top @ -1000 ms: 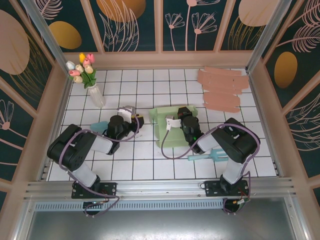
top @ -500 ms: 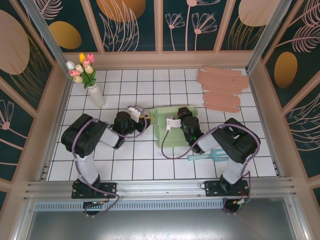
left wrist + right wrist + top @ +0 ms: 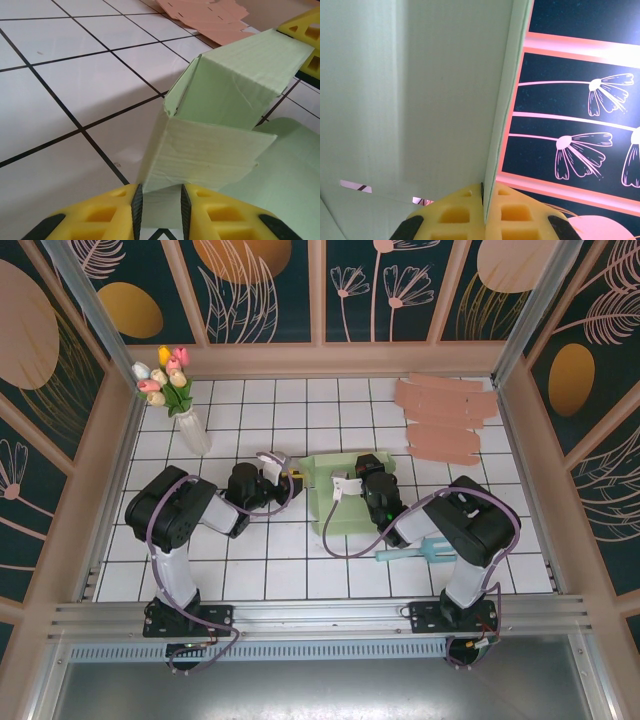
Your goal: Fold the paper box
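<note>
Swung inward since before, the left pincer (image 3: 158, 192) straddles, narrowly apart, a creased flap of the matte pale-green half-folded paper box (image 3: 235, 85) just ahead, grip unclear, while the right pincer (image 3: 483, 192) clamps its thin wall.

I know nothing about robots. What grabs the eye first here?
The half-folded pale green paper box in the middle of the white tiled table, with the black left arm and right arm reaching in to it. The right gripper is shut on a panel's edge; the left gripper straddles a corner on the box's left side. Behind, a vase of tulips stands far left and pink cardboard sheets lie far right.
</note>
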Robot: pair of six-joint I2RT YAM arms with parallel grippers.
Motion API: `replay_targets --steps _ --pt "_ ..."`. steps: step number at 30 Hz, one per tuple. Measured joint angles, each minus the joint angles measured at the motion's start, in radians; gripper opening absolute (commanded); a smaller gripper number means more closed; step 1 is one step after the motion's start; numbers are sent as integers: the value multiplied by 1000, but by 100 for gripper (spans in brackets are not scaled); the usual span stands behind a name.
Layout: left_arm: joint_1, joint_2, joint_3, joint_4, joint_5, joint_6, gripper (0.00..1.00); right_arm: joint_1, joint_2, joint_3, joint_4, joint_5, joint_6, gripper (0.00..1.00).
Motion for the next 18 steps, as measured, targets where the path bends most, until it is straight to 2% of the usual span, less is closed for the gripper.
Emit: replay_targets --steps 18 --pt "-7 31 6 58 53 -101 27 0 1 0 0 19 7 0"
